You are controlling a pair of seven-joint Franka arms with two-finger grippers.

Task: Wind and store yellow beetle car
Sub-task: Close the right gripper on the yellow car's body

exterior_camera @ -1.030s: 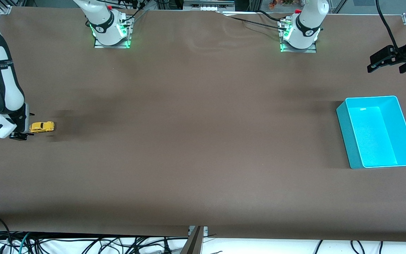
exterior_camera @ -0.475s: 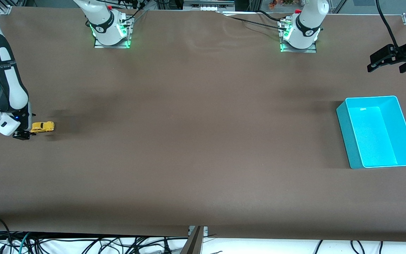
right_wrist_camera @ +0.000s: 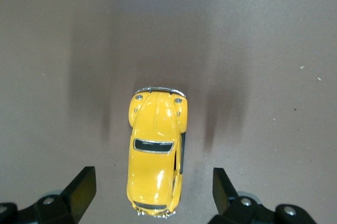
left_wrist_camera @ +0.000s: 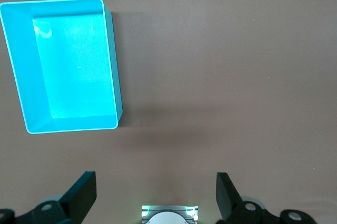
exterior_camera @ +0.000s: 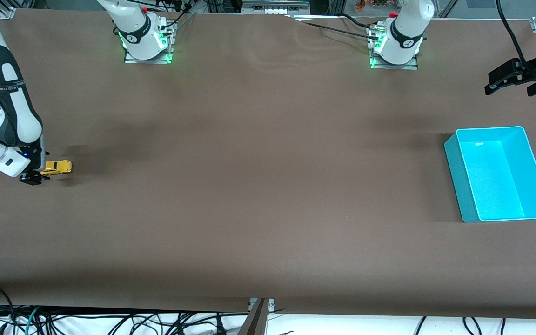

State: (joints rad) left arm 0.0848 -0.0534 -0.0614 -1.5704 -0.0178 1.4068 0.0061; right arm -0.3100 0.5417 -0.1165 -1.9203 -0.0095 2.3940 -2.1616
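The yellow beetle car [exterior_camera: 56,167] stands on its wheels on the brown table at the right arm's end. In the right wrist view the car [right_wrist_camera: 156,153] lies lengthwise between the two dark fingers, its rear end level with them and a clear gap on each side. My right gripper [exterior_camera: 36,173] is open, low over the car's end, touching nothing. My left gripper [exterior_camera: 512,81] waits open and empty in the air at the left arm's end, above the table beside the turquoise bin [exterior_camera: 535,168]. In the left wrist view the left gripper [left_wrist_camera: 157,199] has only table under it.
The turquoise bin [left_wrist_camera: 109,61] is empty and open-topped, at the left arm's end of the table. Both arm bases [exterior_camera: 146,39] [exterior_camera: 396,44] stand along the table's edge farthest from the front camera. Cables hang below the table's nearest edge.
The right arm has shifted a little toward the car, so its gripper now covers more of the car's end. The car, bin and left arm have not moved.
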